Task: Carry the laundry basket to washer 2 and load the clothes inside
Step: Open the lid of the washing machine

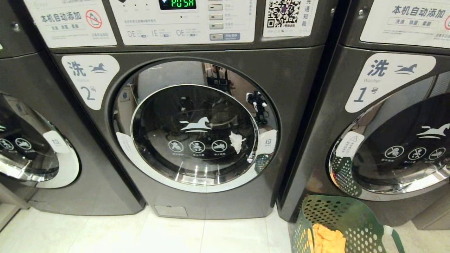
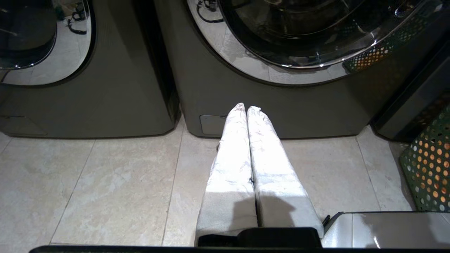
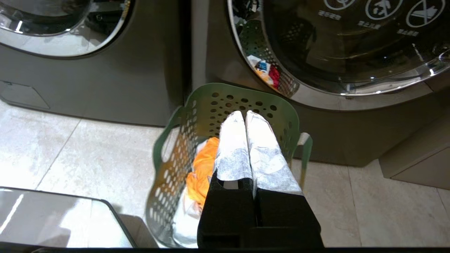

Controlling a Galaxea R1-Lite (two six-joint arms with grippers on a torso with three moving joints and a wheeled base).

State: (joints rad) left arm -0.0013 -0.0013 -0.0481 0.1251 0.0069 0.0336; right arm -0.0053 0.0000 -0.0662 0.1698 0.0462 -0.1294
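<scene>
Washer 2, dark grey with a "2" label, fills the middle of the head view; its round glass door is closed. The green laundry basket stands on the floor at the lower right, in front of the neighbouring washer. A yellow garment and a white one lie in the basket. My right gripper hangs shut and empty above the basket's opening. My left gripper is shut and empty over the tiles, pointing at washer 2's base. Neither gripper shows in the head view.
Washer 1 stands right of washer 2, and a third grey washer stands to its left, both with doors closed. Pale floor tiles run in front of them. My own base's grey corner sits near the basket.
</scene>
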